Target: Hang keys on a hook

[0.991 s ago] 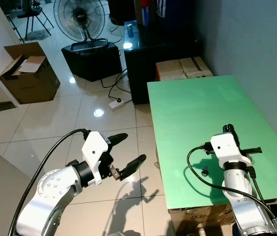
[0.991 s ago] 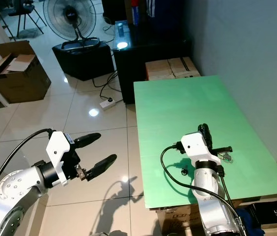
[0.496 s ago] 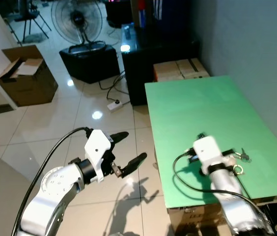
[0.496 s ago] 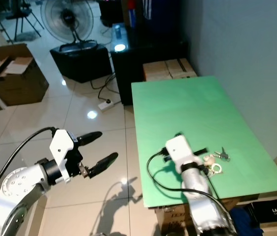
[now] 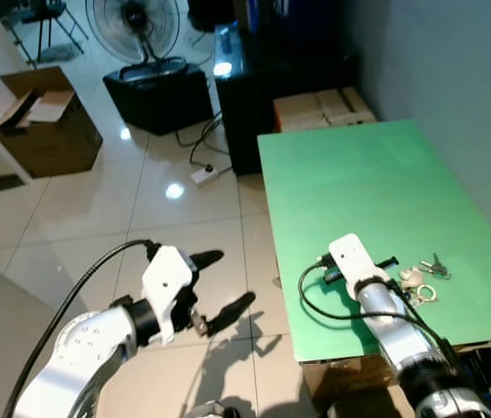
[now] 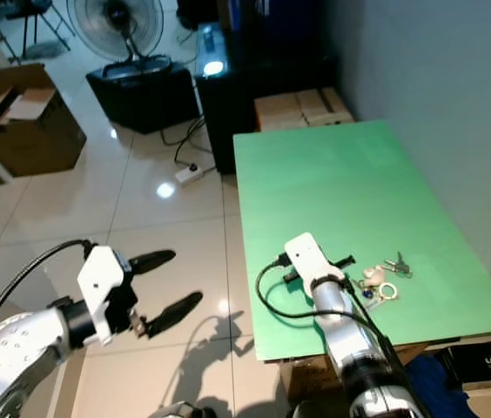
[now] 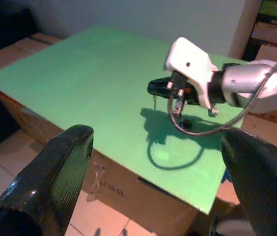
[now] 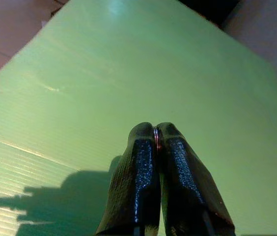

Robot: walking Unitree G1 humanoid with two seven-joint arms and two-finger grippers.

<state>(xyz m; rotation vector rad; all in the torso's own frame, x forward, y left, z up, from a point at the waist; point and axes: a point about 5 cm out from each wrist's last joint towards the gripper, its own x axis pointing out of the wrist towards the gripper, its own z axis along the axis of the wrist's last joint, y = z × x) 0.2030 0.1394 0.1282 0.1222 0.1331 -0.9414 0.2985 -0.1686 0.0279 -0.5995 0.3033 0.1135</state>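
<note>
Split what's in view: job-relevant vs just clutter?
Job:
keys, lying on the green table
right gripper, shut on a small thin metal thing, over the table
left gripper, open, over the floor

Clutter:
cardboard box
fan
power strip

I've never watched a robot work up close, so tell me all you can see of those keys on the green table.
The keys lie flat on the green table, near its front right part. The bunch looks like a pale ring, a small cream tag and a couple of dark metal keys fanned toward the wall. Finer detail is too small to tell. The right hand hovers just beside them, fingers shut, apparently holding a small thin metal thing.
</note>
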